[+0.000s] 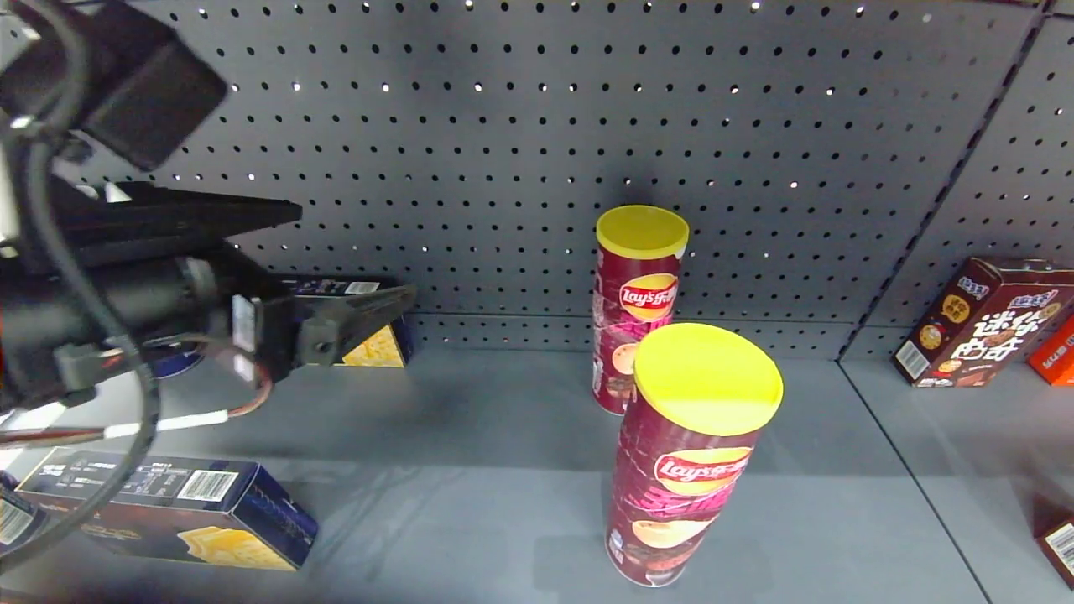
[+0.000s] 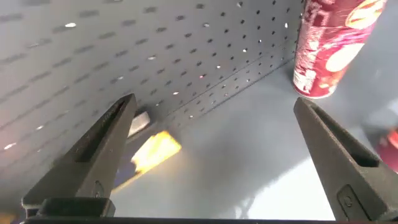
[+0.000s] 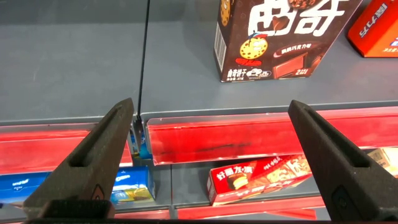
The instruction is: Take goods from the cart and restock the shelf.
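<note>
Trouble looked most likely around the left claw (image 1: 357,252), which hung spread and empty low over the grey metal shelf (image 1: 503,436), close to the perforated grey back panel (image 1: 503,126). Just beyond its lower finger stood a dark blue carton printed with yellow crackers (image 1: 377,344), set against the back panel; the left wrist view caught its yellow face (image 2: 155,152) between the open fingers. If the arm pulled back on a slant, that lower finger could clip the carton and skew or topple it.

A second dark blue cracker carton (image 1: 193,512) lay flat near the shelf's front, under the left arm and its loose cables. A low retreat might drag across it and push it towards the edge.

Two tall maroon crisp canisters with yellow lids stood mid-shelf, one behind (image 1: 633,310) and one nearer the front (image 1: 684,470), close together but apart. Being narrow and tall, they would probably tip at a light knock, and the front one could roll off.

The right claw (image 3: 211,104) was spread and empty too, facing the red price rail (image 3: 249,134) below a brown biscuit box (image 3: 280,37). Lifting straight up from there risked catching the rail or nudging that box.
</note>
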Robot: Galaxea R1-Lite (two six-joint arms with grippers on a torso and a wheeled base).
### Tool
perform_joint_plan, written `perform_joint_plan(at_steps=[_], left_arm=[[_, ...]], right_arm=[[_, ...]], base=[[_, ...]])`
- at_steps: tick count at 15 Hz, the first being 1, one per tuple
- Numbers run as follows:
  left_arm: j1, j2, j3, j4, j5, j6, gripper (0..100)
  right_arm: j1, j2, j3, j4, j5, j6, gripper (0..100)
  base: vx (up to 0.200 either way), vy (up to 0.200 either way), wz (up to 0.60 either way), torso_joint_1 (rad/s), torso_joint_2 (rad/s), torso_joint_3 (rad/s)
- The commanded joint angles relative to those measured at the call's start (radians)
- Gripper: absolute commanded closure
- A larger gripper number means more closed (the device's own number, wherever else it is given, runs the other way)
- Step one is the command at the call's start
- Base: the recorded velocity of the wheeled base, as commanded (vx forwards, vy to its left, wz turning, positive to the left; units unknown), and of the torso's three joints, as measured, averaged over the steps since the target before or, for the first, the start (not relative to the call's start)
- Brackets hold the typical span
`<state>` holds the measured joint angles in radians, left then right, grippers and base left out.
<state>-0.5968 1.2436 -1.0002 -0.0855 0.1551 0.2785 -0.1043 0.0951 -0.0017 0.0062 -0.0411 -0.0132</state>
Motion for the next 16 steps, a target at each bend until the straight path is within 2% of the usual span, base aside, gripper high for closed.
perform_joint_plan(at_steps=[1, 2, 3, 5, 7, 8, 9, 10, 11, 12, 14, 15, 16], left_arm=[[-0.072, -0.204, 0.095, -0.002, 0.006, -0.005, 0], [-0.092, -0.231, 0.117, 0.0, 0.012, 0.002, 0], [-0.104, -0.306, 0.172, 0.007, 0.04, 0.03, 0], [-0.187, -0.395, 0.239, 0.006, 0.044, 0.03, 0], [-0.187, -0.437, 0.264, 0.007, 0.047, 0.03, 0], [-0.081, -0.532, 0.313, 0.047, 0.043, 0.037, 0], [-0.028, -0.625, 0.353, 0.073, 0.04, 0.042, 0], [0.031, -0.675, 0.394, 0.061, 0.038, 0.039, 0], [0.137, -0.734, 0.457, 0.04, 0.038, 0.039, 0], [0.153, -0.748, 0.469, 0.04, 0.038, 0.039, 0], [0.338, -0.863, 0.611, 0.04, 0.034, 0.039, 0], [0.393, -0.902, 0.669, 0.04, 0.0, 0.036, 0], [0.439, -0.934, 0.724, 0.04, -0.06, 0.031, 0]], right_arm=[[0.0, 0.002, 0.0, 0.0, 0.0, -0.001, 0], [0.0, 0.002, 0.0, 0.0, 0.0, -0.001, 0], [0.001, 0.002, 0.0, 0.0, 0.0, -0.001, 0], [0.0, 0.002, 0.0, 0.0, 0.0, -0.001, 0], [0.0, 0.002, 0.0, 0.0, 0.0, -0.001, 0], [0.001, 0.002, 0.0, 0.0, 0.0, -0.001, 0], [0.0, 0.002, 0.0, 0.0, 0.0, -0.001, 0], [0.0, 0.002, 0.0, 0.0, 0.0, -0.001, 0], [0.0, 0.002, 0.0, 0.0, 0.0, -0.001, 0], [0.0, 0.002, 0.0, 0.0, 0.0, -0.001, 0], [0.0, 0.002, 0.0, 0.0, 0.0, -0.001, 0], [0.0, 0.002, 0.0, 0.0, 0.0, -0.001, 0], [0.001, 0.002, 0.0, 0.0, 0.0, -0.001, 0]], base=[[0.0, 0.0, 0.0, 0.0, 0.0, 0.0], [0.0, 0.0, 0.0, 0.0, 0.0, 0.0], [0.0, 0.0, 0.0, 0.0, 0.0, 0.0], [0.0, 0.0, 0.0, 0.0, 0.0, 0.0], [0.0, 0.0, 0.0, 0.0, 0.0, 0.0], [0.0, 0.0, 0.0, 0.0, 0.0, 0.0], [0.0, 0.0, 0.0, 0.0, 0.0, 0.0], [0.0, 0.0, 0.0, 0.0, 0.0, 0.0], [0.0, 0.0, 0.0, 0.0, 0.0, 0.0], [0.0, 0.0, 0.0, 0.0, 0.0, 0.0], [0.0, 0.0, 0.0, 0.0, 0.0, 0.0], [0.0, 0.0, 0.0, 0.0, 0.0, 0.0], [0.0, 0.0, 0.0, 0.0, 0.0, 0.0]])
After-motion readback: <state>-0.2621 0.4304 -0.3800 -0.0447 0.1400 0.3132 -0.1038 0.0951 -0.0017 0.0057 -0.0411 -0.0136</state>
